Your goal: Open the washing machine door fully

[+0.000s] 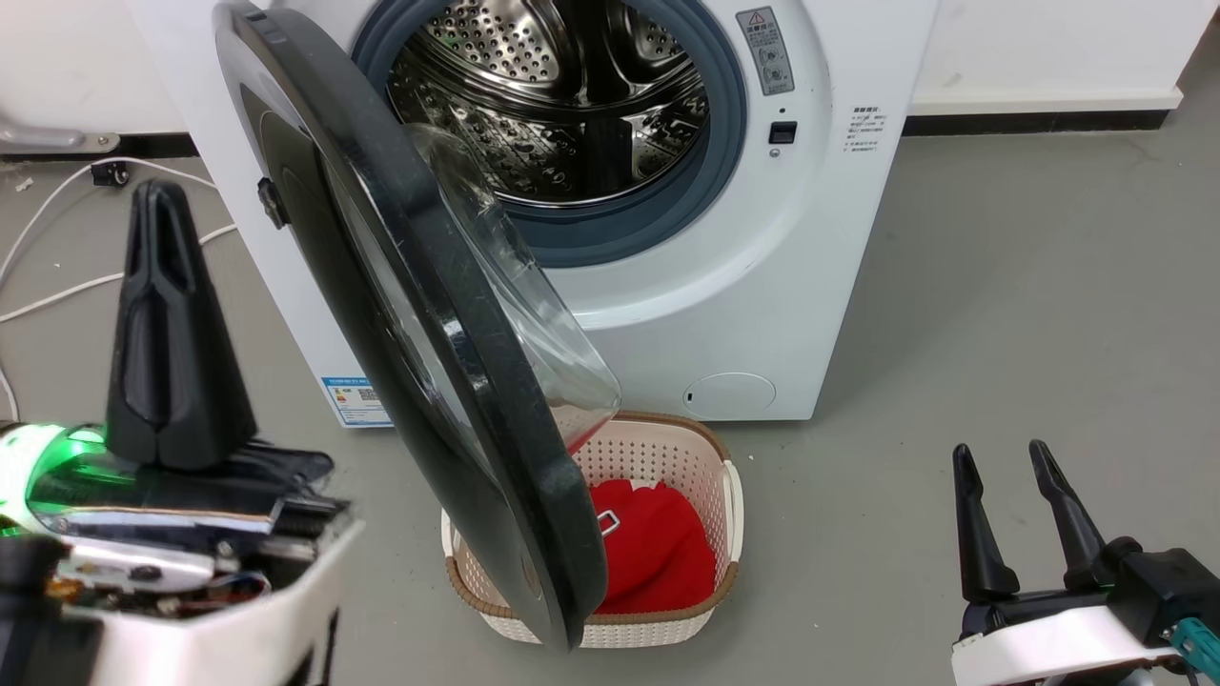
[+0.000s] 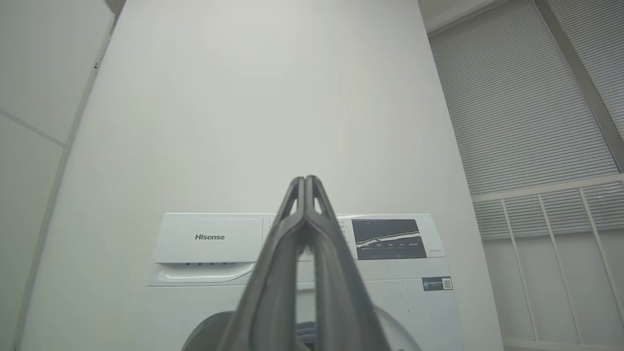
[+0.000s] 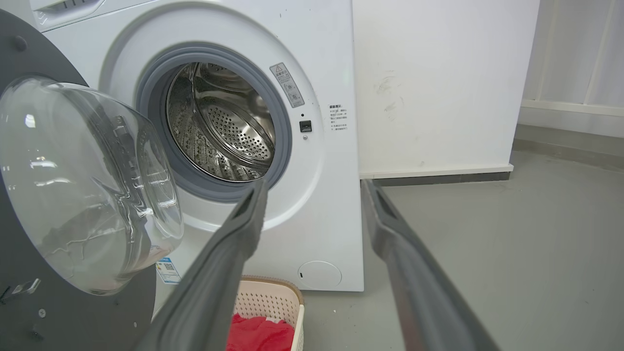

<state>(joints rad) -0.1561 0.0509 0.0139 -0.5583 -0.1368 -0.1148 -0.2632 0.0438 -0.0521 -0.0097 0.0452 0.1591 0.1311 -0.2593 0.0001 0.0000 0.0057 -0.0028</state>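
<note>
The washing machine [image 1: 762,286] stands against the wall with its mouth uncovered, so the steel drum [image 1: 562,105] and the grey gasket [image 1: 667,214] show plainly. The washing machine door [image 1: 410,305] is hinged on the machine's left and stands roughly halfway out. It is nearly edge-on to the head view, with its glass bowl facing the opening and its lower edge hanging over a cream perforated basket [image 1: 710,448] that holds a red cloth [image 1: 658,553]. The job therefore looks part done, and the step in hand is widening the swing until the door lies back beside the cabinet. The left gripper [image 1: 157,195] is raised on the door's outer side, fingers pressed together with nothing between them; whether it touches the door I cannot tell. The right gripper [image 1: 1001,453] sits low and well apart from the door, fingers spread and empty, looking across at the bowl's inner side. The next move probably calls for a push on the inner face or the free edge, carried leftward around the hinge. The left arm should probably first draw clear of the door's path.
</note>
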